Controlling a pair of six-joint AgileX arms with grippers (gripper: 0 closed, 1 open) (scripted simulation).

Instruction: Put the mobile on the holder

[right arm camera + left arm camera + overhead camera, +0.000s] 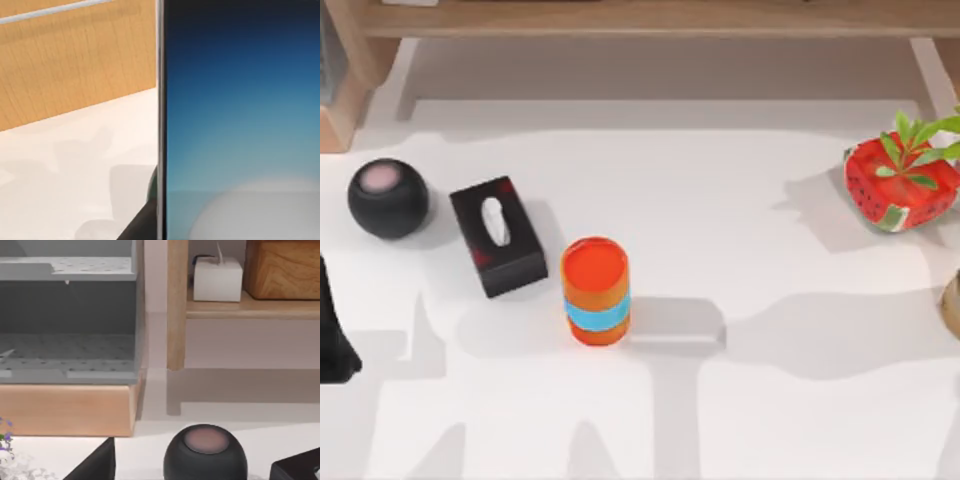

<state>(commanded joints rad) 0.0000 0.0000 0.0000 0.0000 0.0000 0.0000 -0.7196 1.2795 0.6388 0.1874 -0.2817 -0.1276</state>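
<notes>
Top view: one tissue box [498, 236], one orange can [595, 290], one black sphere [388, 198] — one mobile [240, 125] fills the right wrist view; jaws' state unclear.

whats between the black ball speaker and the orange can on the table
In the top view, the black tissue box lies between the round black speaker and the orange can, angled, apart from both.
</notes>
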